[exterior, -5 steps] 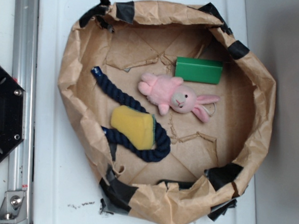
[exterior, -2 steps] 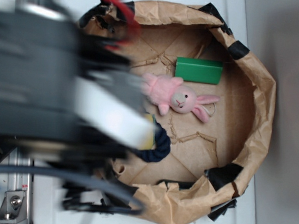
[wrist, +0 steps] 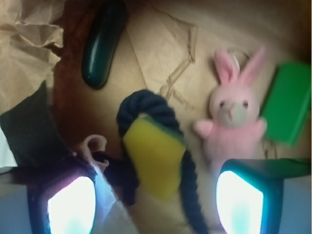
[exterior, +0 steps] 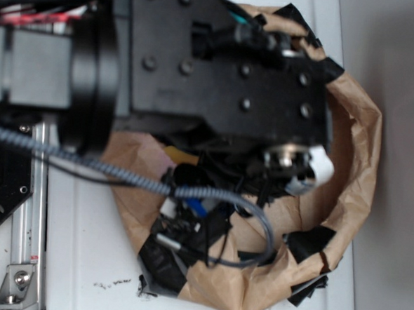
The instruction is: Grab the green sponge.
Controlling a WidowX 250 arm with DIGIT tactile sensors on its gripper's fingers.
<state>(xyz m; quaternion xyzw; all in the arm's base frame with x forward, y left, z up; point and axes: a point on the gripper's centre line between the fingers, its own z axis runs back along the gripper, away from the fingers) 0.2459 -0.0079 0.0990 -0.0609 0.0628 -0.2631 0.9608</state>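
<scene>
One green sponge [wrist: 155,156], yellow face up, ringed by dark rope [wrist: 146,105]; gripper [wrist: 155,200] spread wide above it, empty

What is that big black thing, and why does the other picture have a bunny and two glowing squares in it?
The big black thing is a robot arm, seen from above, reaching into a crumpled brown paper nest. The other picture comes from a camera on its wrist. The glowing squares are the fingers of its hand, spread open, holding nothing. Between them lies a soft yellow sponge with a thin green edge, resting on a dark blue rope. Beside it lie a pink plush bunny and a bright green block.
</scene>
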